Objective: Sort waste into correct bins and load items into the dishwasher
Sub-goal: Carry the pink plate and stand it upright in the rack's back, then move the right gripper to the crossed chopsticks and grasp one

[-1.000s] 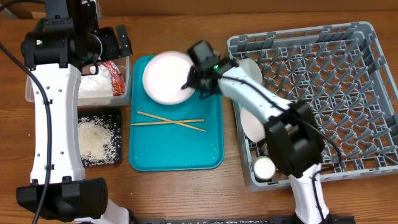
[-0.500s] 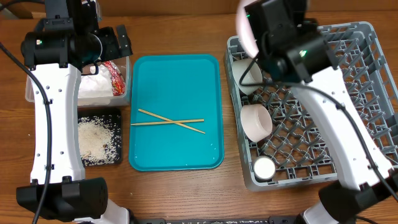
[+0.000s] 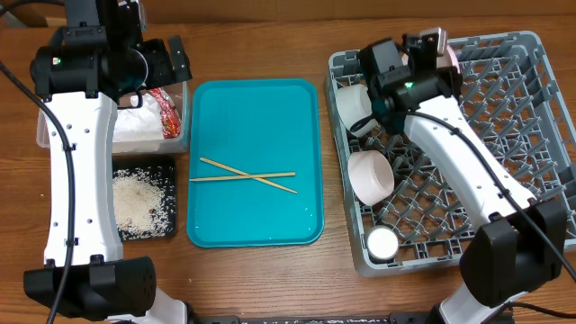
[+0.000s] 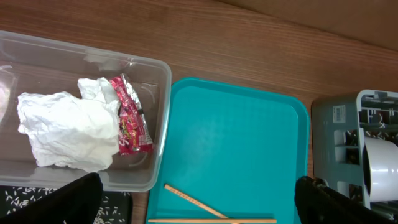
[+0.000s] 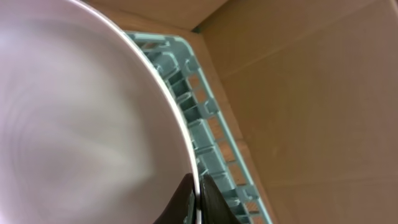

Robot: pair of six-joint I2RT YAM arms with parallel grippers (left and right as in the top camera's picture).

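Observation:
My right gripper (image 3: 430, 45) is shut on the rim of the pinkish plate (image 3: 449, 56) and holds it on edge over the far left part of the grey dishwasher rack (image 3: 540, 135). In the right wrist view the plate (image 5: 74, 118) fills the left side, pinched between my fingers (image 5: 196, 200). Two white bowls (image 3: 355, 108) (image 3: 371, 175) and a small white cup (image 3: 382, 243) sit in the rack. The chopsticks (image 3: 247, 175) lie crossed on the teal tray (image 3: 256, 117). My left gripper (image 3: 171, 63) is open and empty above the clear tub (image 3: 45, 135), which holds the napkin (image 4: 65, 127) and the red wrapper (image 4: 130, 118).
The black tray (image 3: 171, 225) with rice grains (image 3: 135, 200) lies in front of the clear tub. The rack's lattice wall (image 5: 193, 118) is close beside the plate. The left wrist view shows the tray's edge and the rack's corner (image 4: 354, 118).
My right gripper lifted the plate off the teal tray, carried it right and high, and now holds it lower over the rack's far left. The left arm has not moved.

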